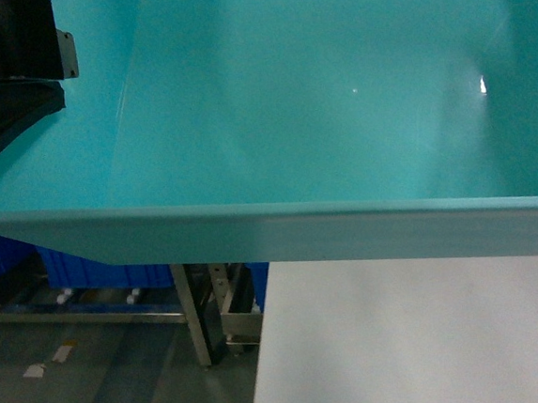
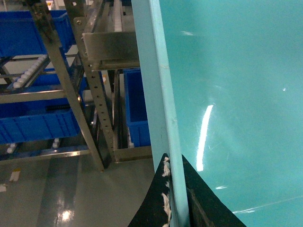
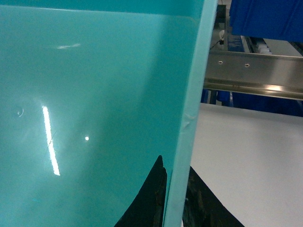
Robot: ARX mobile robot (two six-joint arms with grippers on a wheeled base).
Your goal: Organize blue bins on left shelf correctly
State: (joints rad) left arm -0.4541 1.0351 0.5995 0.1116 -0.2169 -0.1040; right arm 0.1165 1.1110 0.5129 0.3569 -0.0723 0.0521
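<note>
A light turquoise blue bin [image 1: 317,103] fills the head view, held up off the floor, its glossy inside facing me. My left gripper [image 2: 176,189] is shut on the bin's left wall [image 2: 161,109], one black finger on each side of the rim. My right gripper [image 3: 175,194] is shut on the bin's right wall [image 3: 191,109] the same way. The left arm [image 1: 3,64] shows black at the bin's upper left corner. The left shelf [image 2: 90,94] of steel uprights and white roller tracks stands beyond the bin's left side.
Royal-blue ribbed totes [image 2: 38,125] sit on the rack's levels, another [image 2: 137,109] low between uprights. A steel rail [image 3: 253,75] and more blue totes [image 3: 265,19] lie right of the bin. A white flat surface [image 1: 422,339] lies below the bin; grey floor [image 1: 106,385] at left.
</note>
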